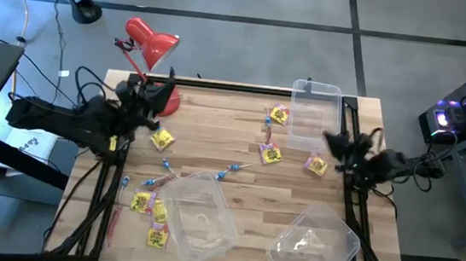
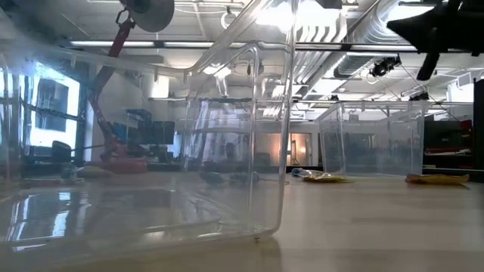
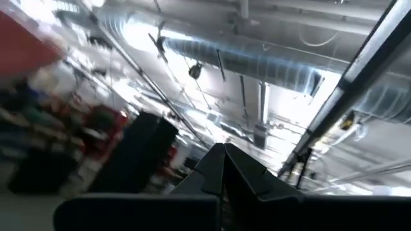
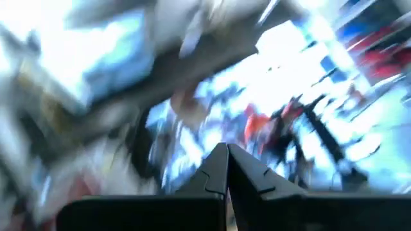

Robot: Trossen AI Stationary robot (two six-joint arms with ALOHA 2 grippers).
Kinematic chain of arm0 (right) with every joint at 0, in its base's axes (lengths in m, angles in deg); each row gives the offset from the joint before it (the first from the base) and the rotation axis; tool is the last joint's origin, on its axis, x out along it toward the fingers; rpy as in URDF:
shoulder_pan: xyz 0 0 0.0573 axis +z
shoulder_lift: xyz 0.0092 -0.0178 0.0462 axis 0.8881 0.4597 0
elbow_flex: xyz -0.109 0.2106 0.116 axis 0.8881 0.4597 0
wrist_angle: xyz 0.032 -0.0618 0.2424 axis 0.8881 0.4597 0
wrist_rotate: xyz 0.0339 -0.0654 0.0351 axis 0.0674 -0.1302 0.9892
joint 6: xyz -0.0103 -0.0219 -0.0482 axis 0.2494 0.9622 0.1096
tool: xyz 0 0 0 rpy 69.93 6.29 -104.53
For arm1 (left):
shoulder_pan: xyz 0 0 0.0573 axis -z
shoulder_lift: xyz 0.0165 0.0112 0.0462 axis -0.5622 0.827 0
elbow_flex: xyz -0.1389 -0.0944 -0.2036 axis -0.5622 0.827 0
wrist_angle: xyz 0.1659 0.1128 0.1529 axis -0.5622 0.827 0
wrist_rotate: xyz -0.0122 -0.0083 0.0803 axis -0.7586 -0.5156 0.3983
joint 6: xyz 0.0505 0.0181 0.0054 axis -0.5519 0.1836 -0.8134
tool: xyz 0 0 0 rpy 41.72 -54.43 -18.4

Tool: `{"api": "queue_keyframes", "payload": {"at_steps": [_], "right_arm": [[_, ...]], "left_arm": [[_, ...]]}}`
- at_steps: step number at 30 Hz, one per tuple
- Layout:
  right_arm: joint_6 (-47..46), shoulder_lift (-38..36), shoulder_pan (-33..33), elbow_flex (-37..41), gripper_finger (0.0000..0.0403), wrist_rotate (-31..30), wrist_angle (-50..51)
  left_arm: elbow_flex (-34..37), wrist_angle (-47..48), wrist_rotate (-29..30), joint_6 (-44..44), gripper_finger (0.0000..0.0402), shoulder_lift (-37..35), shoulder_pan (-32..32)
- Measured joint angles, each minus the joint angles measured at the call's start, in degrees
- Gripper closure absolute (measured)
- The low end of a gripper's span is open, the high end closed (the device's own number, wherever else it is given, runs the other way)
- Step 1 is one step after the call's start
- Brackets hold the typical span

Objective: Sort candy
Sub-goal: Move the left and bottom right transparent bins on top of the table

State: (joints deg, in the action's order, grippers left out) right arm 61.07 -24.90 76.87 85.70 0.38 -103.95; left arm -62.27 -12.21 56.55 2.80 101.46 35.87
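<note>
The candy lies scattered on the wooden table (image 1: 250, 132). Yellow square packets (image 1: 162, 139) (image 1: 271, 154) lie flat, blue-wrapped pieces on thin sticks (image 1: 233, 169) sit mid-table, and slim red sticks (image 1: 113, 222) lie at the near left. My left gripper (image 1: 166, 91) is raised over the far left corner, above the candy. Its wrist view shows it shut (image 3: 224, 149) on nothing and pointing up at the ceiling. My right gripper (image 1: 328, 140) hovers by the right edge, also shut (image 4: 227, 149) and holding nothing.
Three clear plastic bins stand on the table: one at the far right (image 1: 316, 113), one at the near middle (image 1: 199, 217), one at the near right (image 1: 312, 245). A red desk lamp (image 1: 151, 45) stands at the far left corner, close to my left gripper.
</note>
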Motion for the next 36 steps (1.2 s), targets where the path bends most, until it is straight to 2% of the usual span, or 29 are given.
{"api": "queue_keyframes", "payload": {"at_steps": [2, 4, 6, 8, 10, 13, 15, 17, 20, 26, 31, 36], "right_arm": [[1.8, 0.0, 0.0, 0.0, 0.0402, -4.8, -9.2], [1.8, 0.0, 0.0, 0.0, 0.0402, -7.3, -16.5], [1.4, 0.0, 0.0, 0.0, 0.0402, -8.3, -22.2], [1.1, 0.0, 0.0, 0.0, 0.0402, -7.3, -25.1], [-2.2, 0.0, 0.0, 0.0, 0.0402, -2.2, -25.4], [-3.7, 0.2, 0.0, -1.0, 0.0402, 10.0, -23.5], [-5.3, 0.9, 0.0, -2.8, 0.0402, 17.1, -21.5], [-6.1, 2.3, 0.0, -5.4, 0.0402, 18.3, -17.7], [-4.8, 5.2, 0.0, -10.5, 0.0402, 15.4, -9.6], [-5.0, 14.0, 0.0, -21.0, 0.0402, 6.1, 2.1], [-2.2, 21.4, 0.0, -27.7, 0.0402, 3.9, 5.8], [-2.2, 27.8, 0.0, -33.2, 0.0402, 3.9, 9.7]], "left_arm": [[-4.5, 0.1, -3.0, -3.3, 0.0402, 3.4, -1.4], [-8.9, 2.6, -8.9, -4.9, 0.0401, 6.1, -2.5], [-13.7, 10.7, -15.3, -6.0, 0.0402, 7.4, -3.0], [-19.3, 24.8, -19.5, -5.5, 0.0402, 7.5, -3.2], [-25.9, 42.9, -21.3, -3.5, 0.0402, 7.5, -3.2], [-35.2, 69.6, -21.5, 1.1, 0.0402, 8.6, -2.4], [-38.5, 81.9, -21.6, 5.8, 0.0401, 9.8, -1.0], [-38.6, 88.7, -23.8, 9.8, 0.0401, 10.7, 1.3], [-36.7, 94.2, -26.7, 14.6, 0.0402, 12.6, 5.6], [-28.2, 94.0, -27.5, 18.5, 0.0401, 15.7, 13.4], [-22.8, 94.2, -27.5, 18.1, 0.0402, 18.3, 13.7], [-22.0, 91.1, -31.8, 18.9, 0.0402, 21.5, 12.4]]}}
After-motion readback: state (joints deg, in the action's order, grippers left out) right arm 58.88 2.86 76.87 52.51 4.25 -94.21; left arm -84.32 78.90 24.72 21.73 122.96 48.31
